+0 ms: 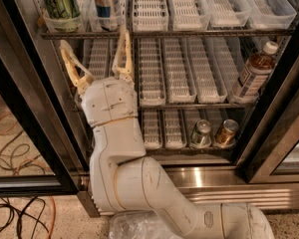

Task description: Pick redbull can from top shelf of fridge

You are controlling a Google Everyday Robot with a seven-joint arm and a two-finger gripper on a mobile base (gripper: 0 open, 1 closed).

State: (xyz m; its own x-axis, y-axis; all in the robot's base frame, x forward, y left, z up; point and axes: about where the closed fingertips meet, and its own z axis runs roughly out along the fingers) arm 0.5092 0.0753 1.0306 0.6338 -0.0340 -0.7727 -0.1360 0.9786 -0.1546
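The redbull can (103, 5), slim with blue and silver panels, stands in a white lane tray at the front left of the top shelf (199, 33) of the fridge (35, 108); its top is cut off by the frame edge. A wider green-patterned can (60, 1) stands just left of it. My gripper (93, 48) is open, its two tan fingers (122, 54) pointing up in front of the middle rack. It is just below the top shelf's front edge, under the redbull can and apart from it.
A brown bottle (254, 72) stands at the right end of the middle rack. A silver can (202, 133) and a gold-brown can (225, 132) sit on the lowest rack. The black door frame (281, 118) stands at the right. Cables (15, 133) lie on the floor at the left.
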